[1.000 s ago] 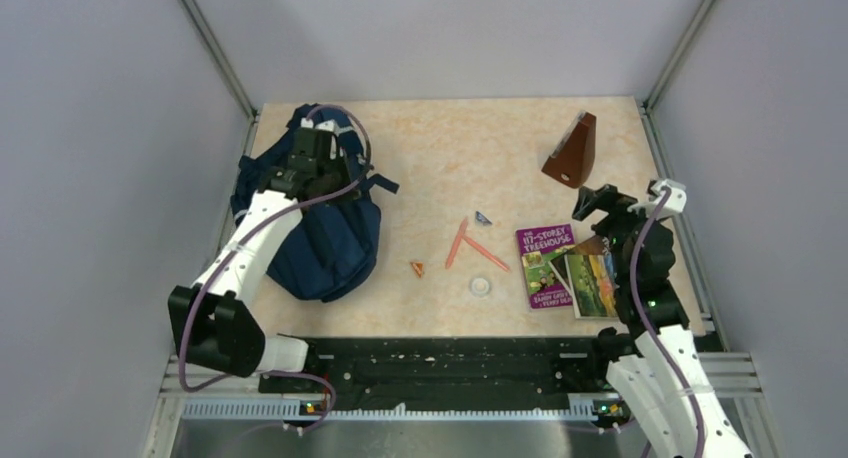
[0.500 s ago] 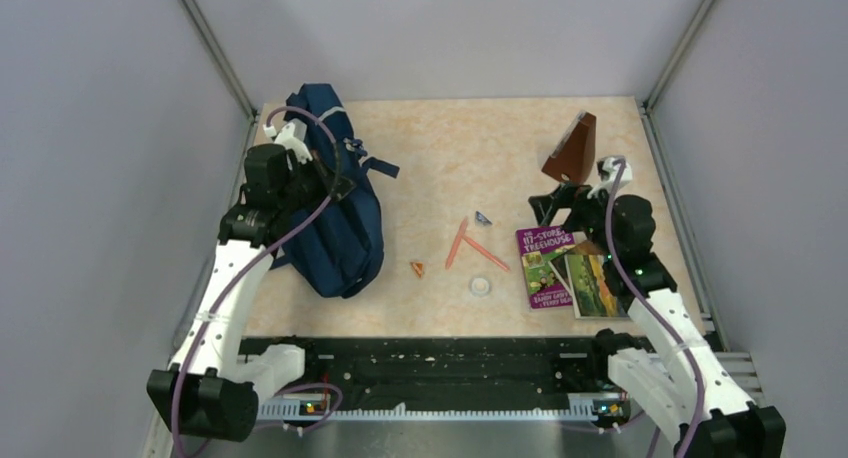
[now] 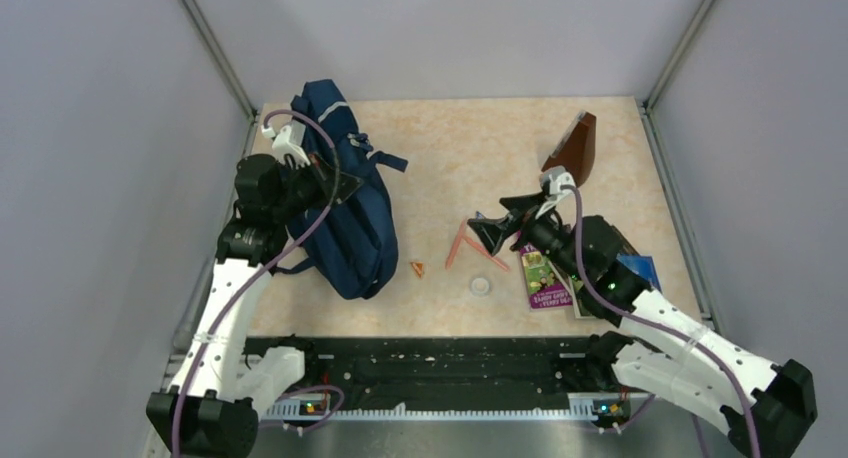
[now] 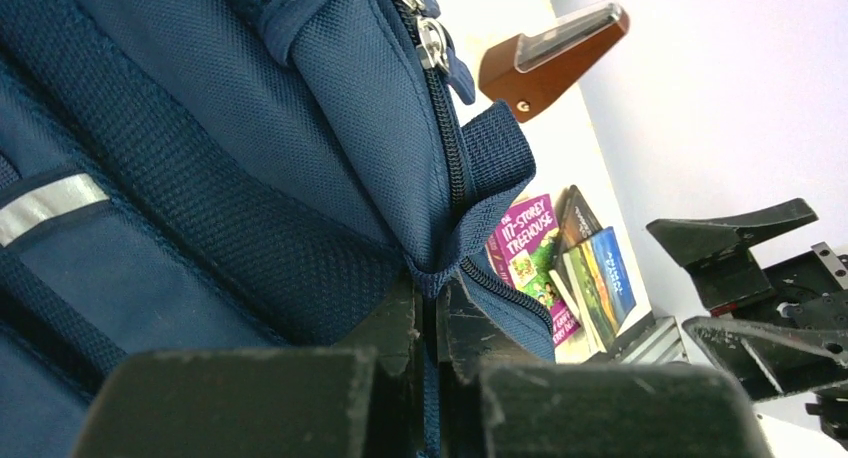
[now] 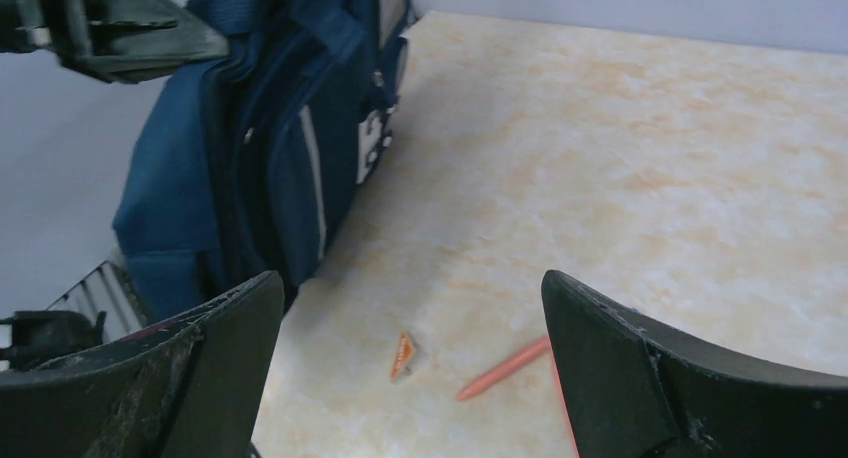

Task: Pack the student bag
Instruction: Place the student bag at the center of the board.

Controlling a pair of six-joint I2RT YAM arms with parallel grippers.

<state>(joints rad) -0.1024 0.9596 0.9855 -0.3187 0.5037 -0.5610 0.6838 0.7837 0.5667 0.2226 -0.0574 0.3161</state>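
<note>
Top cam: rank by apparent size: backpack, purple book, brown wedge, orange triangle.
1. student bag
2-3. purple book and brown wedge: look alike, book partly covered, so unranked
4. orange triangle

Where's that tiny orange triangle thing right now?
In the top view, the tiny orange triangle lies just right of the navy blue fabric backpack, left of the two orange sticks.

The left claw point(image 4: 430, 323) pinches a fold of the student bag point(image 4: 250, 178).
</note>
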